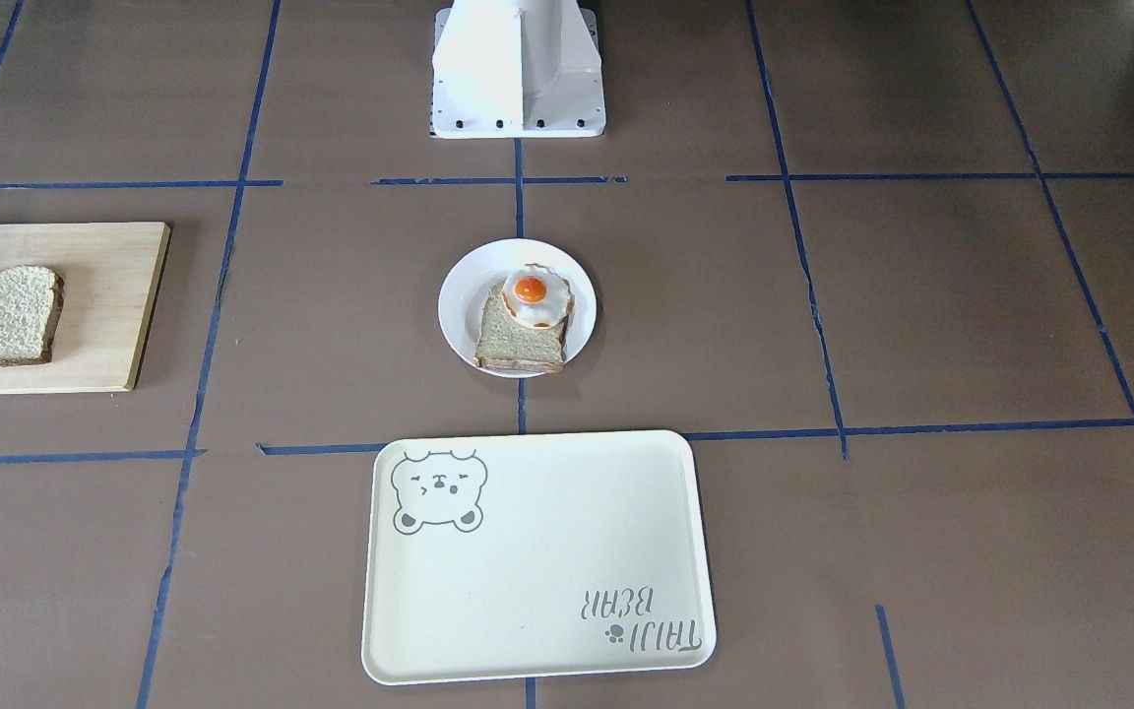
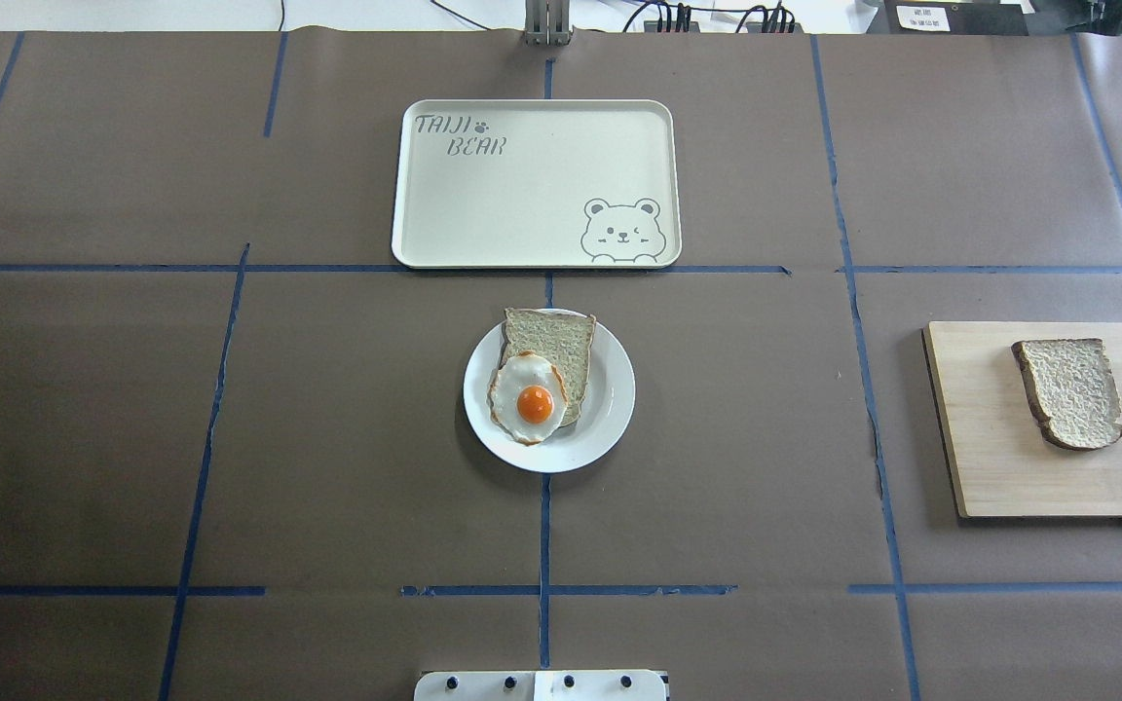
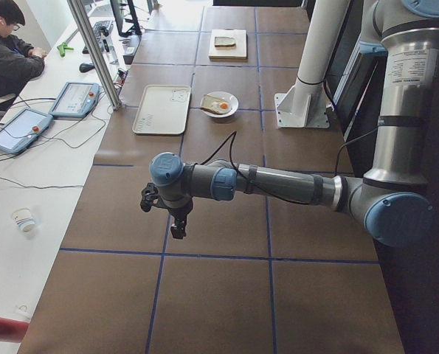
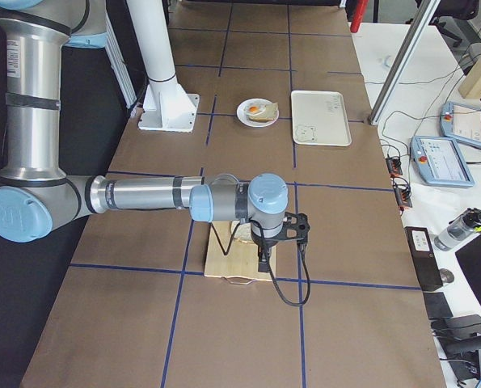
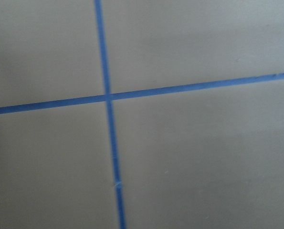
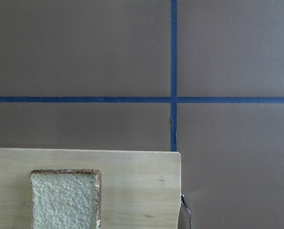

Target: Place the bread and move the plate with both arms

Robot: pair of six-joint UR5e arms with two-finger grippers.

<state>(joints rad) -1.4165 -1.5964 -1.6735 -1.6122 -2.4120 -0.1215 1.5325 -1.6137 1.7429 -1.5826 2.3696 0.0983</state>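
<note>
The bread [image 1: 8, 315] lies flat on a wooden board [image 1: 109, 305]; it also shows in the overhead view [image 2: 1069, 391] and the right wrist view [image 6: 65, 198]. The white plate [image 1: 456, 305] sits at the table's middle [image 2: 612, 414] with a second slice [image 2: 561, 341] and a fried egg [image 2: 530, 399] on it. My right gripper [image 4: 263, 260] hangs over the board's outer part, pointing down. My left gripper [image 3: 178, 230] hangs above bare table far from the plate. Each gripper shows only in a side view, so I cannot tell if it is open or shut.
A cream tray [image 2: 532, 185] with a bear drawing lies beyond the plate. The white pedestal [image 1: 518, 79] stands at the robot's side. An operator [image 3: 5, 40] sits at a side desk with tablets and cables. Blue tape lines cross the brown table.
</note>
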